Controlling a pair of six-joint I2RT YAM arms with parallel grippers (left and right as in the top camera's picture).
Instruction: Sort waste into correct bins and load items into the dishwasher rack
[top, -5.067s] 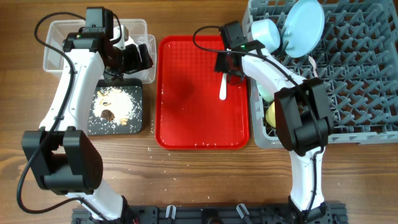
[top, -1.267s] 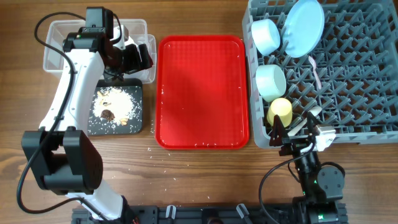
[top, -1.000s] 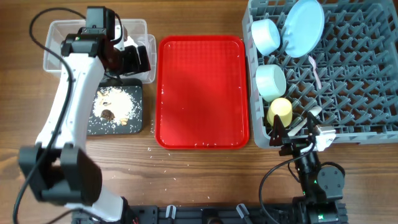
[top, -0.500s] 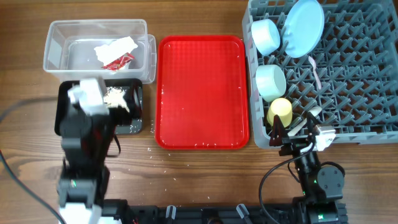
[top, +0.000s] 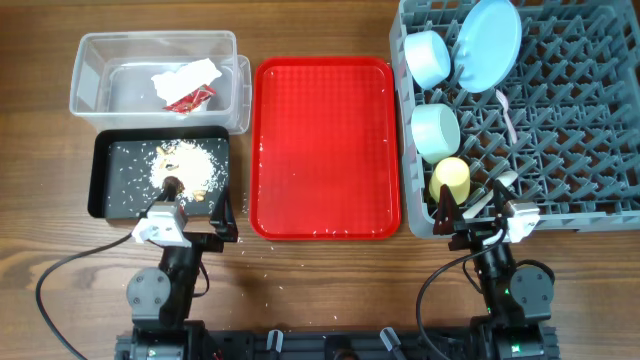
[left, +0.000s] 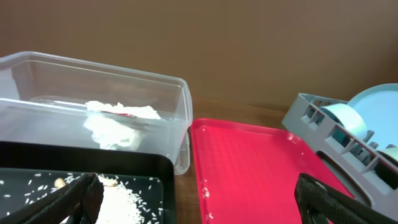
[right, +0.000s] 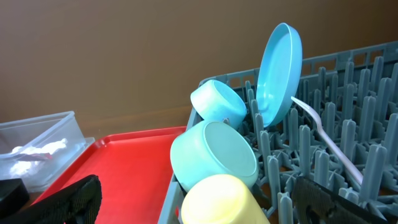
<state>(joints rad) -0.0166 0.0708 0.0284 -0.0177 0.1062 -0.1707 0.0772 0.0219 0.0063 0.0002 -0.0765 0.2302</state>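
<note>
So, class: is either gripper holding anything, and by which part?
Nothing is held. The left gripper and right gripper both stand open and empty.

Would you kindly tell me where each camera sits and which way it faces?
Overhead: above the table, looking straight down; left gripper and right gripper sit at the near edge.
Left wrist: low, facing the clear tub, black tray and red tray; open fingers at bottom corners.
Right wrist: low, facing the dishwasher rack; open fingers likewise.
Wrist views share the red tray and clear tub.
</note>
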